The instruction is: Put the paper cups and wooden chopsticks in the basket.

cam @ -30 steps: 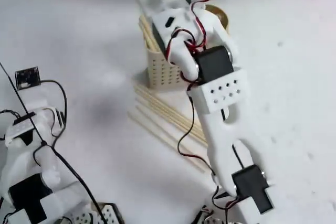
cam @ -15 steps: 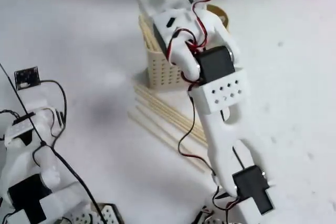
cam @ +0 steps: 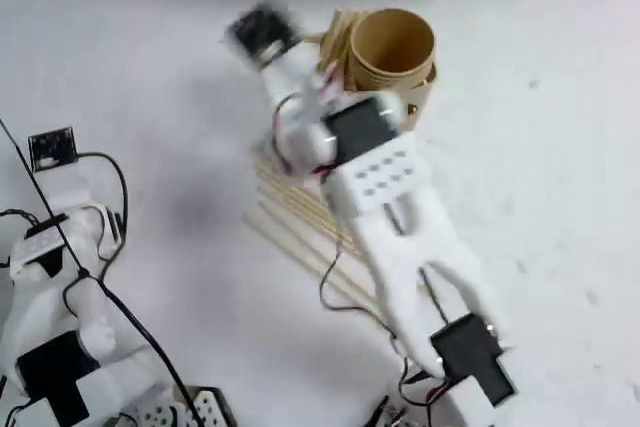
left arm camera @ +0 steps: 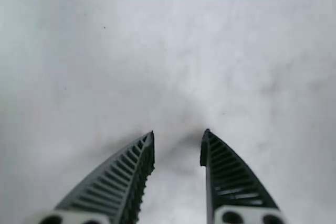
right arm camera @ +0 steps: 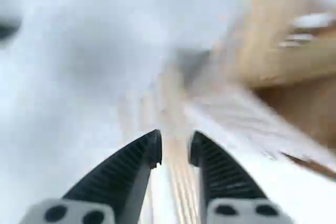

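A tan paper cup [cam: 392, 47] stands upright at the back of the table, with several wooden chopsticks [cam: 335, 35] upright beside it. The white lattice basket [right arm camera: 239, 121] holding them is mostly hidden behind my right arm [cam: 370, 162] in the high view. More chopsticks [cam: 296, 225] lie loose on the table in front, partly under that arm. My right gripper [right arm camera: 175, 150] hangs low over these loose chopsticks [right arm camera: 178, 182], open by a narrow gap with nothing between its fingers. My left gripper [left arm camera: 177, 148] is open over bare table.
My left arm [cam: 50, 327] rests at the front left corner with black cables [cam: 110, 207] trailing around it. The white tabletop [cam: 540, 147] is bare to the right of the cup and on the far left.
My right arm has swung away from above the basket to the left and down over the loose chopsticks, uncovering the paper cup. The left arm has not moved.
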Tool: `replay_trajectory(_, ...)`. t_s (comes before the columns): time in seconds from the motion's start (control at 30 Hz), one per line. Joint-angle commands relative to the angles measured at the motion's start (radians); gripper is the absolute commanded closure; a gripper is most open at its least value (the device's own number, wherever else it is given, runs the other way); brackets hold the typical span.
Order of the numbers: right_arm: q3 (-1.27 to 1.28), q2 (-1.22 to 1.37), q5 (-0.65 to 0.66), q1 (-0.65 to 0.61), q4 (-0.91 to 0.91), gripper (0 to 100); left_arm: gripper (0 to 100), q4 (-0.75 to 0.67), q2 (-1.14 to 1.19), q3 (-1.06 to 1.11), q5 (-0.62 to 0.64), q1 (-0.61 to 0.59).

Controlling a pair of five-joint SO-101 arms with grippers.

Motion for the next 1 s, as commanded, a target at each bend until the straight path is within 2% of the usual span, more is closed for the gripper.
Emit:
replay_trajectory(0.0, 0.358, -0.016, 0.071, -0.107, -0.251, 94.1, 84, -0.011, -0.007, -0.002, 0.011, -0.012)
replay_trajectory(0.07, 0.514, -0.007, 0.071, -0.148, -0.398, 91.9, 84, -0.011, -0.007, -0.002, 0.011, -0.012)
replay_trajectory(0.17, 0.647, -0.007, 0.071, -0.153, -0.515, 88.3, 84, -0.011, -0.007, -0.002, 0.009, -0.012)
replay_trajectory(0.37, 0.677, 0.001, 0.080, -0.157, -0.509, 82.8, 84, -0.011, -0.007, -0.002, 0.011, -0.012)
replay_trajectory(0.63, 0.643, 0.176, 0.078, -0.153, -0.564, 82.2, 84, -0.011, -0.007, -0.002, 0.011, -0.012)
replay_trajectory(0.8, 0.592, 0.265, 0.074, -0.153, -0.559, 83.2, 84, -0.011, -0.007, -0.002, 0.011, -0.012)
replay_trajectory(0.97, 0.583, 0.272, 0.072, -0.153, -0.558, 96.3, 84, -0.011, -0.007, -0.002, 0.011, -0.012)
